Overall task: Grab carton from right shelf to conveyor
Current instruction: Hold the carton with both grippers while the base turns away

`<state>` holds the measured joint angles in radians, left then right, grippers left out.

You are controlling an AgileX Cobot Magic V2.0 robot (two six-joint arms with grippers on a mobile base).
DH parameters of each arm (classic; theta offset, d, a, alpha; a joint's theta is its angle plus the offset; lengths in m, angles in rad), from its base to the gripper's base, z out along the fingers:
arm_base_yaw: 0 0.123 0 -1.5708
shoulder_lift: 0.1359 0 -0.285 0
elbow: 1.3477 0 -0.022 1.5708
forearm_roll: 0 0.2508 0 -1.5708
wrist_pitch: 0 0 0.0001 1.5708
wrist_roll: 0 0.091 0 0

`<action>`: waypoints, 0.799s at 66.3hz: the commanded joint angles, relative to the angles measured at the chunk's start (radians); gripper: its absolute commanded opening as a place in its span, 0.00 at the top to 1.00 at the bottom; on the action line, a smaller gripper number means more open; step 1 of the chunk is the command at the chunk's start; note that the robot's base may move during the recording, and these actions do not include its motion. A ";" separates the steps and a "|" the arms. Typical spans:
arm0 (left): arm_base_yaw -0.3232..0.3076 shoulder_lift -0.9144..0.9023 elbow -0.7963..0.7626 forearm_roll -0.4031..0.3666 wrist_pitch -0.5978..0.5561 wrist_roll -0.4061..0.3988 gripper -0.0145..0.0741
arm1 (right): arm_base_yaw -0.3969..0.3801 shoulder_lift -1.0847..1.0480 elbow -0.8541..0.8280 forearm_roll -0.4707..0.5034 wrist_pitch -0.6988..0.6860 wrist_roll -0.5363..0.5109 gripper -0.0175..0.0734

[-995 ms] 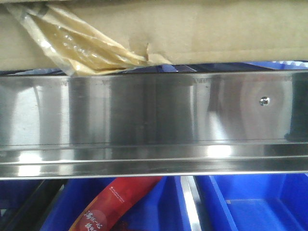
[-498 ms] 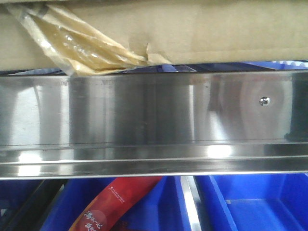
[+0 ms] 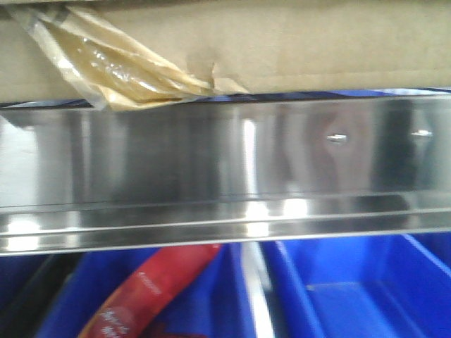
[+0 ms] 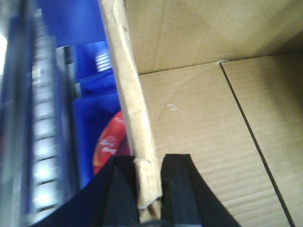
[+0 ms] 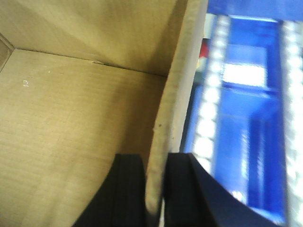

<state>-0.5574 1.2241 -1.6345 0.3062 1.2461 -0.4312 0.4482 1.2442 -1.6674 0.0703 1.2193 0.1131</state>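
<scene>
Below shelf rail (image 3: 176,162) — blue bin (image 3: 222,299) holds red packet (image 3: 155,292).

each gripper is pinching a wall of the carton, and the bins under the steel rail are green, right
The bins under the steel rail are blue, not green; the front-facing view shows it. The rest holds: the left gripper and the right gripper each pinch a wall of the carton.

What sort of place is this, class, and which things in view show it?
Probably a warehouse or stockroom picking area. A stainless-steel shelf rail runs across the front view, with blue plastic bins stored below it and a plain cardboard carton above it.
</scene>
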 commanded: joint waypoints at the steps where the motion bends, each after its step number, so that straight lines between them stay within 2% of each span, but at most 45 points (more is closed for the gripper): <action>1: -0.006 -0.017 -0.003 -0.004 -0.025 0.006 0.85 | -0.005 -0.010 -0.002 -0.011 -0.049 -0.010 0.88; 53: -0.006 -0.017 -0.003 -0.004 -0.025 0.006 0.85 | -0.005 -0.010 -0.002 -0.012 -0.049 -0.010 0.88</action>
<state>-0.5574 1.2241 -1.6345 0.3066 1.2461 -0.4312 0.4482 1.2442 -1.6674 0.0702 1.2173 0.1131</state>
